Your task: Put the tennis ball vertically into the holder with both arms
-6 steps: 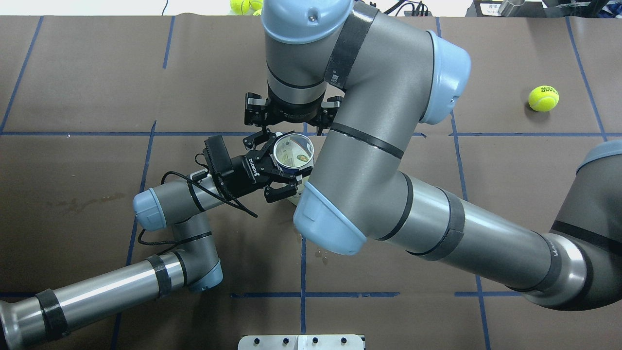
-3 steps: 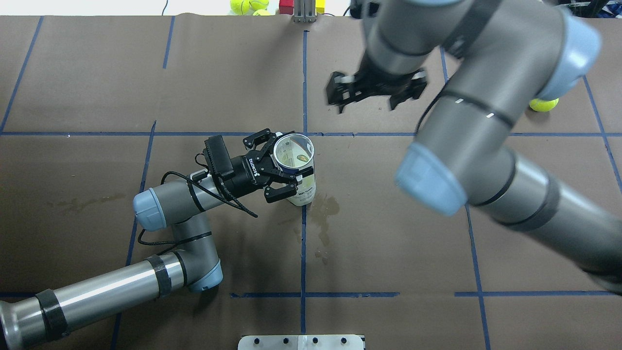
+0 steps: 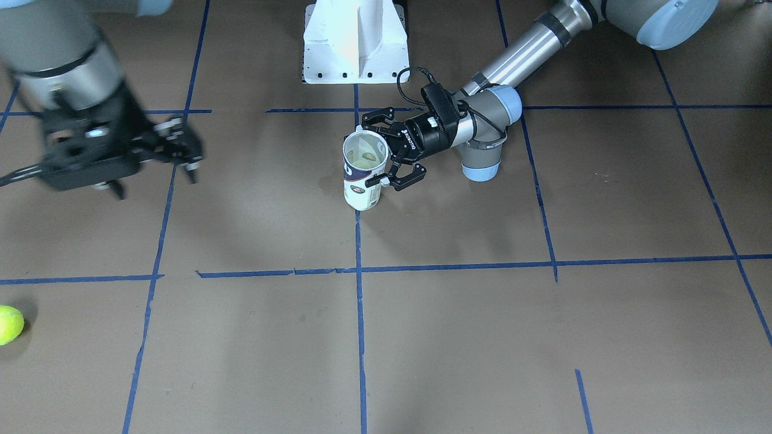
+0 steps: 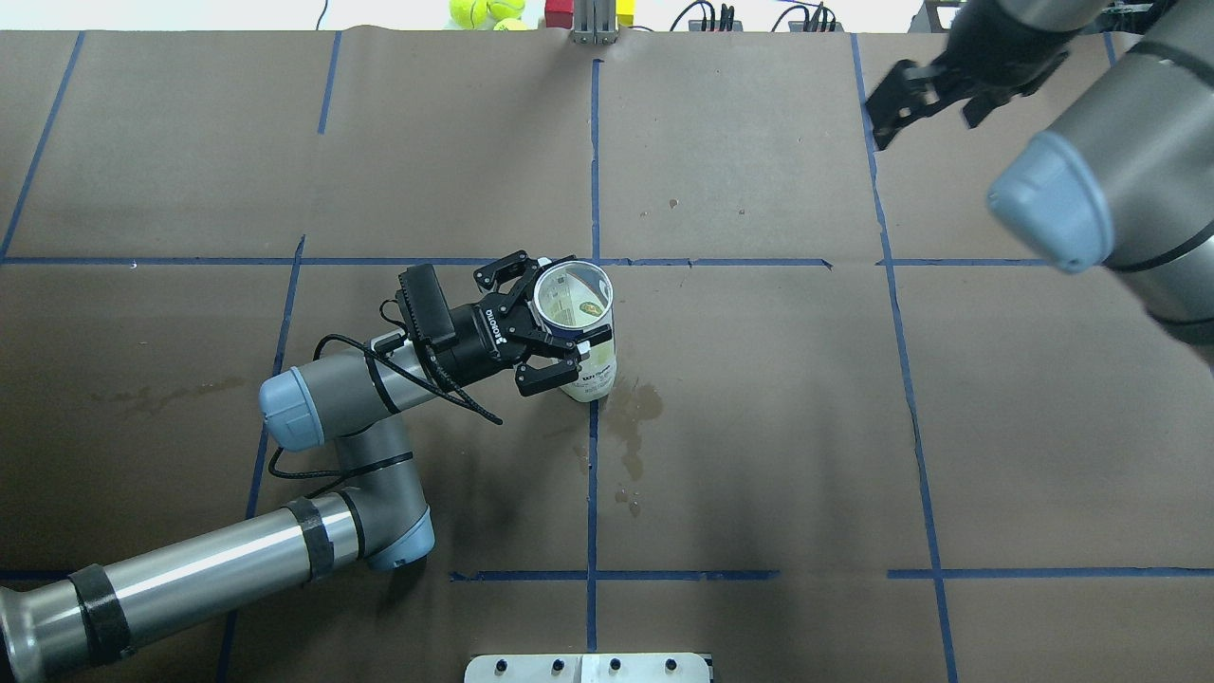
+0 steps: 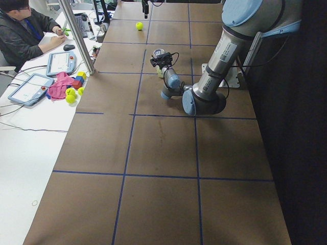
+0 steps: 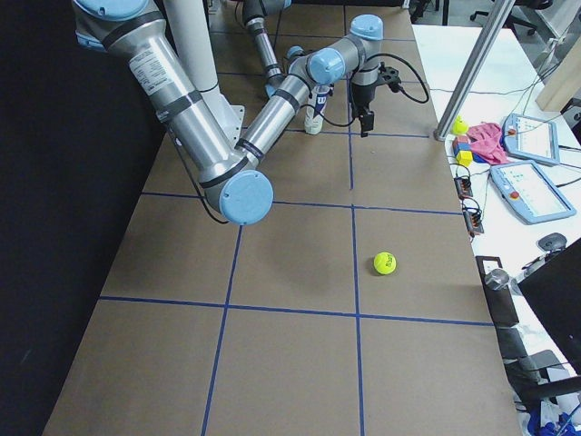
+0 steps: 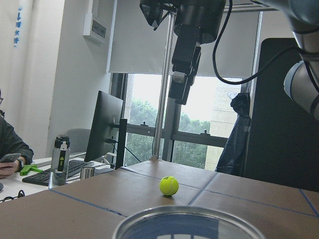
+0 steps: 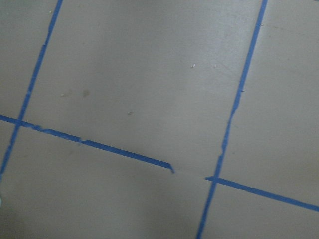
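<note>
The holder (image 4: 580, 327) stands upright on the brown table, open end up; it also shows in the front view (image 3: 362, 181). My left gripper (image 4: 558, 321) is shut on its upper part from the side, as the front view (image 3: 375, 154) also shows. A yellow-green patch shows inside the tube; I cannot tell what it is. My right gripper (image 4: 929, 106) is open and empty, high over the far right of the table, blurred in the front view (image 3: 151, 172). A loose tennis ball (image 3: 9, 324) lies on the table, hidden behind the right arm in the overhead view.
The white pedestal base (image 3: 356, 42) stands at the robot's edge of the table. A dark stain (image 4: 634, 408) lies beside the tube. Spare balls (image 4: 469, 11) and coloured blocks (image 4: 560, 11) sit past the far edge. An operator (image 5: 20, 30) sits at the side desk.
My right arm has swung from above the tube away to the far right, its gripper open throughout. It now hides the loose ball in the overhead view. The left arm and tube have not moved.
</note>
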You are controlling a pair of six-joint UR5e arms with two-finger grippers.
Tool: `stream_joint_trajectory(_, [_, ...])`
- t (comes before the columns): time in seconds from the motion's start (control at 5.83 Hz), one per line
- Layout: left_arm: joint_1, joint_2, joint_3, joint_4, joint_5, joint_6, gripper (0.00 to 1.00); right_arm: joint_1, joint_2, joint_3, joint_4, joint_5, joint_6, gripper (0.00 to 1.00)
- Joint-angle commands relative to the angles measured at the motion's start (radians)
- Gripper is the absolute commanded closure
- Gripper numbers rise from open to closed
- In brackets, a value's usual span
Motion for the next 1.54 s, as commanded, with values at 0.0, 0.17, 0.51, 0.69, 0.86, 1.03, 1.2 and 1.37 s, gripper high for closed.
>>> stream_joint_trajectory(0.0, [0.0, -0.001, -0.004, 0.0, 0.0, -0.002, 0.05, 0.155, -0.05, -0.139, 0.004, 0.042, -0.314, 0.0])
stream_joint_trajectory(0.17, [0.0, 0.0, -0.042, 0.022, -0.001, -0.003, 0.05, 0.179, -0.054, -0.197, 0.01, 0.052, -0.389, 0.0])
stream_joint_trajectory(0.51, [-0.002, 0.029, -0.062, 0.045, -0.001, 0.0, 0.05, 0.178, -0.12, -0.299, 0.233, 0.052, -0.382, 0.0])
stream_joint_trajectory(0.69, [-0.002, 0.029, -0.06, 0.046, -0.001, 0.0, 0.05, 0.178, -0.129, -0.316, 0.243, 0.05, -0.386, 0.0])
stream_joint_trajectory(0.86, [-0.002, 0.029, -0.062, 0.048, -0.001, 0.0, 0.05, 0.178, -0.152, -0.315, 0.245, 0.05, -0.392, 0.0])
stream_joint_trajectory(1.03, [-0.003, 0.029, -0.065, 0.054, -0.001, 0.0, 0.05, 0.178, -0.156, -0.311, 0.245, 0.05, -0.393, 0.0])
stream_joint_trajectory(1.2, [-0.006, 0.031, -0.065, 0.066, -0.001, 0.006, 0.05, 0.178, -0.156, -0.31, 0.245, 0.05, -0.393, 0.0])
stream_joint_trajectory(1.37, [-0.008, 0.031, -0.065, 0.085, -0.003, 0.008, 0.05, 0.178, -0.156, -0.31, 0.245, 0.05, -0.391, 0.0])
